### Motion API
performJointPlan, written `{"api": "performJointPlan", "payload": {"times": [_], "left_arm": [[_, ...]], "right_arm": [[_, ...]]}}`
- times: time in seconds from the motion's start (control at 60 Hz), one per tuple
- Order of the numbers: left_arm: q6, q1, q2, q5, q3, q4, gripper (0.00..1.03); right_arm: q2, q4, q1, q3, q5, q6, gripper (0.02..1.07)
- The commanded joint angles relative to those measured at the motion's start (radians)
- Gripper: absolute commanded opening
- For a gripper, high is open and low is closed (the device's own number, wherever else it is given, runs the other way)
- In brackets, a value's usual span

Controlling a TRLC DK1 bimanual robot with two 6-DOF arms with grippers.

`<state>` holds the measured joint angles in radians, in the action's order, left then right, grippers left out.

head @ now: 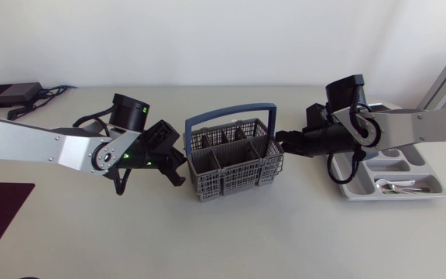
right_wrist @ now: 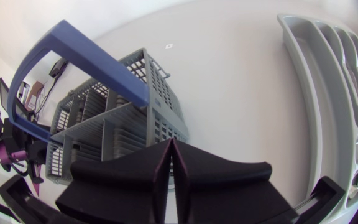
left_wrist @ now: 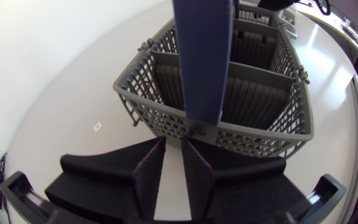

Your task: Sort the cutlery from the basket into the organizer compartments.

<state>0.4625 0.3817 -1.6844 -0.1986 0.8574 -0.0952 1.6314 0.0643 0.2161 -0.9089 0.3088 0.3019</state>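
Your grey basket [head: 235, 167] with the blue handle [left_wrist: 204, 56] sits mid-table between your two claws. The left claw [left_wrist: 173, 143] is a little open and holds nothing. The right claw [right_wrist: 171, 144] is closed on nothing. Your right arm hides part of the organizer [head: 433, 186], and the cutlery [head: 397, 187] in it is too small to tell apart.

The silver-grey left arm [head: 45, 147] enters from the table's left edge, the fingers of its matte black, wedge-fingered left gripper [head: 175, 161] slightly parted. The silver-grey right arm [head: 424, 128] enters from the right edge, its matte black right gripper [head: 281, 141] pressed closed.
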Motion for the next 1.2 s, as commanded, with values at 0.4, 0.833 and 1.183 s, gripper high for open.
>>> {"api": "performJointPlan", "payload": {"times": [0.4,0.833,1.183], "left_arm": [[0.013,-0.129,-0.055,-0.088,0.052,-0.023,0.2],[0.015,-0.135,-0.146,-0.087,0.141,-0.02,0.2],[0.016,-0.145,-0.15,-0.085,0.137,-0.014,0.23]], "right_arm": [[-0.07,0.068,0.138,0.01,-0.048,-0.043,0.08],[0.01,0.045,0.134,-0.067,-0.085,-0.038,0.08],[-0.008,0.04,0.135,-0.024,-0.103,-0.047,0.08]]}}
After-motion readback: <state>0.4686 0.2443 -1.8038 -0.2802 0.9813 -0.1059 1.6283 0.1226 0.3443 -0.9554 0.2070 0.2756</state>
